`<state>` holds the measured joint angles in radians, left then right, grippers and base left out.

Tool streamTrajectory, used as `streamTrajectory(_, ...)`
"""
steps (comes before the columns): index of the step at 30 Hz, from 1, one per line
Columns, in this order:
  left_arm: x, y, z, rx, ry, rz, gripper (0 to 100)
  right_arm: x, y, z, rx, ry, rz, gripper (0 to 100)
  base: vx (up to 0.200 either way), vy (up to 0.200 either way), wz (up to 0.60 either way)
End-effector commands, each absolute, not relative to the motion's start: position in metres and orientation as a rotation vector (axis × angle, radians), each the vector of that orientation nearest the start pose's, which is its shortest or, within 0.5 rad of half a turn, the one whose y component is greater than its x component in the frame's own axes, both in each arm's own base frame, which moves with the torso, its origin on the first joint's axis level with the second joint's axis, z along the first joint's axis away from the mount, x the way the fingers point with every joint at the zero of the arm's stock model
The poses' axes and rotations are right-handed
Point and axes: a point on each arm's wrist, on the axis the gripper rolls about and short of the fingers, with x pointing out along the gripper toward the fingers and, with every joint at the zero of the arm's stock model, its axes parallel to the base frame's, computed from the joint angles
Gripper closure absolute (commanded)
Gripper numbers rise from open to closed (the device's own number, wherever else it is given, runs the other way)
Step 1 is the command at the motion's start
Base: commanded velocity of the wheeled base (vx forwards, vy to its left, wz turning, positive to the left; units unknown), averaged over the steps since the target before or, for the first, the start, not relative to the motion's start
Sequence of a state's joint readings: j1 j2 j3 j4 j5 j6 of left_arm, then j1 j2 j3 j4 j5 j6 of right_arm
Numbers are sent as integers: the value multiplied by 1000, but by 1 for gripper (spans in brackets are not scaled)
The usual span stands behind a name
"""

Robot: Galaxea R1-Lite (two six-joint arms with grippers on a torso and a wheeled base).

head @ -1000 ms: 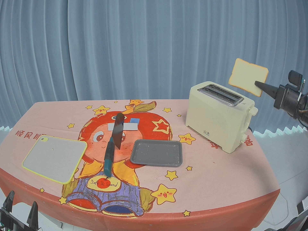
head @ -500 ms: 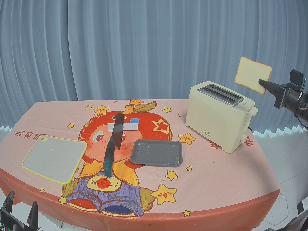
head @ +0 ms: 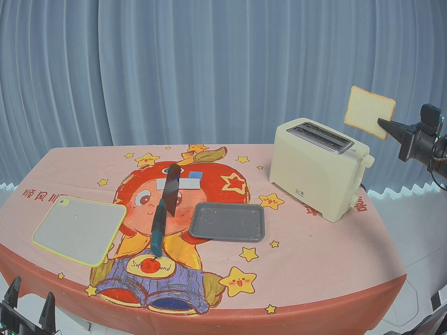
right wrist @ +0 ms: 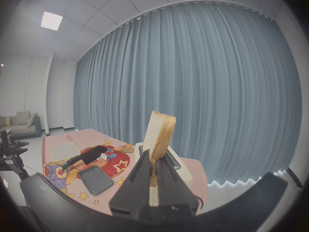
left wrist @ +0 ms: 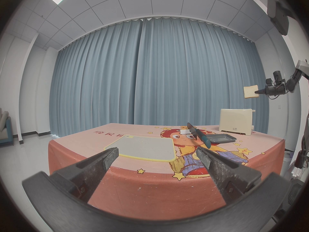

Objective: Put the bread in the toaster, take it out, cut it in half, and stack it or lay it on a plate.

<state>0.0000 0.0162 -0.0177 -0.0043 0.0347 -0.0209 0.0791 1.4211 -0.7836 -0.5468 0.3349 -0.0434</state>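
The right pincer [head: 382, 122] was pinching the bread [head: 370, 112] by its lower edge. It held the slice in the air, tilted, above and just past the right end of the toaster [head: 316, 168], apart from it. The toaster stood on the right side of the desk [head: 321, 261], its slots facing up. Near the middle of the desk lay the grey plate [head: 227, 221], well apart from the toaster. Just left of the plate was the knife [head: 163, 208], its teal handle toward the front edge and its dark blade propped on a small white and blue block [head: 186, 182]. The board [head: 79, 229] lay flat at the left of the desk, near the knife. The left pincer [left wrist: 157, 152] was spread wide, low before the desk's front left edge.
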Motion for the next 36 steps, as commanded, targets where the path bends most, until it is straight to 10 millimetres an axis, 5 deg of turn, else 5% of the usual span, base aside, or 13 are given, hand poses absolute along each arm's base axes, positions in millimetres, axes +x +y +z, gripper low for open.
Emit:
streamTrajectory(1, -22, 1, 76, -21, 6, 35, 0, 244, 20, 241, -42, 88, 389, 100, 0, 0, 0)
streamTrajectory(36, -22, 1, 76, -21, 6, 35, 0, 299, 37, 210, -156, 179, 458, 100, 0, 0, 0)
